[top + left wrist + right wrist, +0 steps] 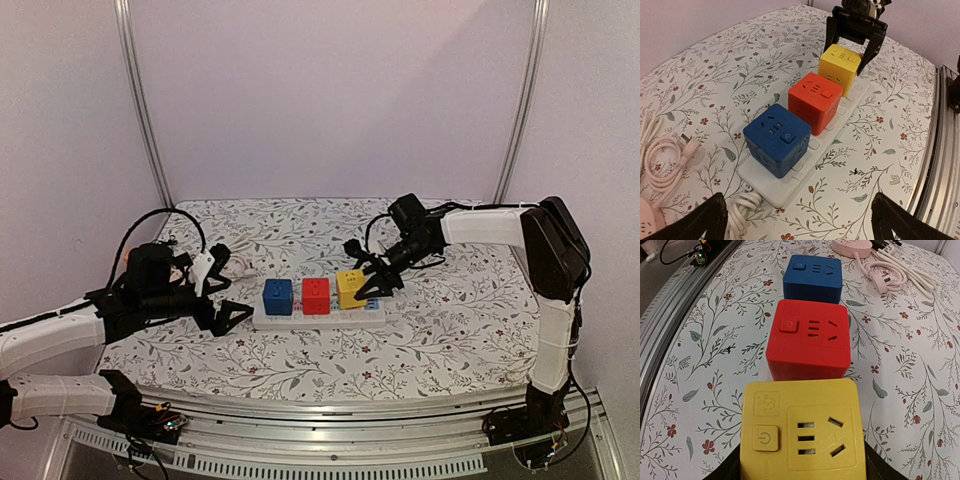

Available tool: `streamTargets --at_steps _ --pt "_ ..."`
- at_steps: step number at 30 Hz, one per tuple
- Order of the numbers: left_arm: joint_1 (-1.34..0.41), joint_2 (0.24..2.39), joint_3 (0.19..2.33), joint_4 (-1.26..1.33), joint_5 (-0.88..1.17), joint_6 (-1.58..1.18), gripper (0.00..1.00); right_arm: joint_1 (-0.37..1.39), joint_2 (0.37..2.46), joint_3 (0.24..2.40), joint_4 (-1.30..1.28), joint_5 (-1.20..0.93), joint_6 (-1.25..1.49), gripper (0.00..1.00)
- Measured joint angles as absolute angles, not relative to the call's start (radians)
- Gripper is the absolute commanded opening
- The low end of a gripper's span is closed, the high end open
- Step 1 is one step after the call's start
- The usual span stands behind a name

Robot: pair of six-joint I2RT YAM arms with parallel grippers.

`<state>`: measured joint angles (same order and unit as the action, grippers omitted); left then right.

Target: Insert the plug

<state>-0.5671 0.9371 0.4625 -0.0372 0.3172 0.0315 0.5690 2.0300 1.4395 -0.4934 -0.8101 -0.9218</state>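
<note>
Black fingers of the right gripper (pixel 852 47) close on the two opposite sides of the yellow cube adapter (pixel 800 432), pressed against it near the top, with its socket face and round power button turned up. That cube stands upright at the right-hand end of the white power strip (pixel 812 150); whether its prongs are fully home cannot be told. Just beside it on the same strip sits the red cube adapter (pixel 810 340), and beyond that the blue cube adapter (pixel 812 277), all three in one row with narrow gaps between them. The left gripper (pixel 800 220) hangs near the strip's left end, above where the white cord leaves it, jaws spread wide and holding nothing. Off to the left of the strip a pale pink cable (pixel 660 160) lies coiled on the floral tablecloth (pixel 740 65), its loose plug (pixel 687 146) flat on the cloth, near a pink socket hub (pixel 850 245)
</note>
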Motion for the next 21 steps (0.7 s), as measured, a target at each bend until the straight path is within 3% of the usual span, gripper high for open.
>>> streamTargets --at_steps 7,15,21 --pt "-0.564 0.969 0.521 -0.081 0.342 0.133 1.00 0.568 2.021 1.428 -0.511 -0.807 -0.922 0.00" --pt "-0.516 1.180 0.833 -0.313 0.418 0.466 1.00 0.568 2.006 1.399 -0.500 -0.801 -0.913 0.00" --pt "-0.499 1.273 0.860 -0.372 0.443 0.619 0.99 0.582 2.002 1.399 -0.505 -0.768 -0.893 0.00"
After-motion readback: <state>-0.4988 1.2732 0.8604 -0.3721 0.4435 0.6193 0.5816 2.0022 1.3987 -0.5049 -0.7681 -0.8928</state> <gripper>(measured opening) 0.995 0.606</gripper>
